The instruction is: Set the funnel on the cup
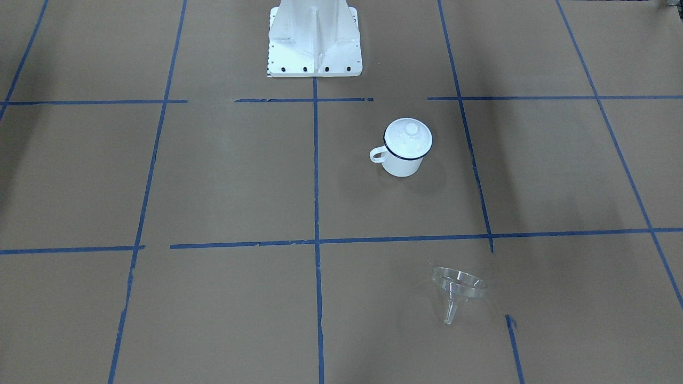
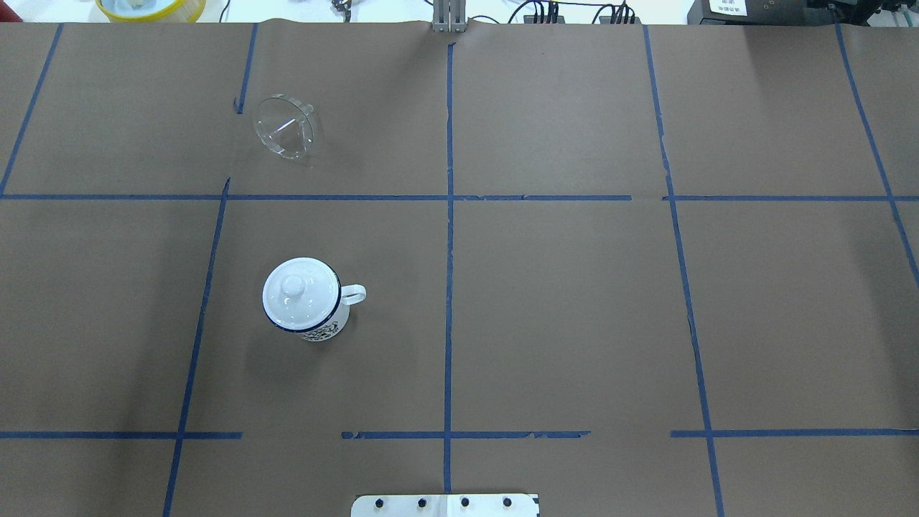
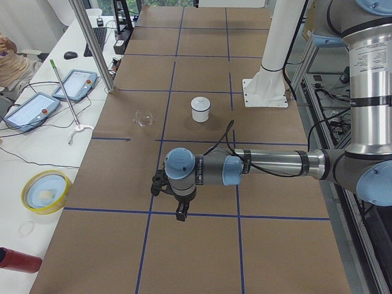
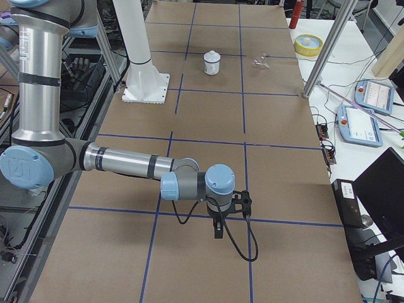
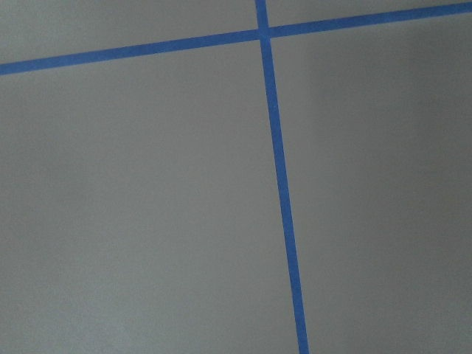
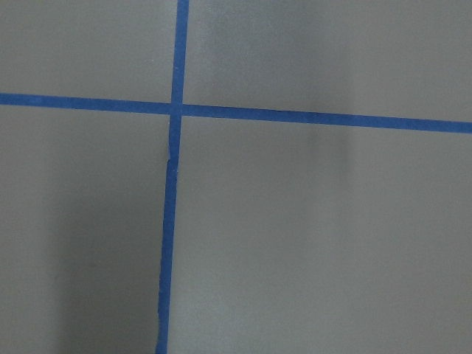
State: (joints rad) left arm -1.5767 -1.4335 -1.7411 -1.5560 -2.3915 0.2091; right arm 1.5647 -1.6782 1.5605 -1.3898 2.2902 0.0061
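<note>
The cup (image 1: 401,162) is a white enamel mug with a dark blue rim and stands upright on the brown table, left of centre in the overhead view (image 2: 329,324). A round white knobbed lid (image 2: 300,293) sits on it. The clear funnel (image 1: 459,285) lies tilted on its side farther from the robot, and also shows in the overhead view (image 2: 285,127). My left gripper (image 3: 177,209) shows only in the exterior left view, far from both. My right gripper (image 4: 219,228) shows only in the exterior right view. Both are open. Both wrist views show only table and blue tape.
The white robot pedestal (image 1: 315,42) stands at the table's robot side. Blue tape lines (image 2: 449,215) grid the brown table. A side bench holds teach pendants (image 3: 75,84), a yellow bowl (image 3: 46,191) and a metal post (image 3: 92,46).
</note>
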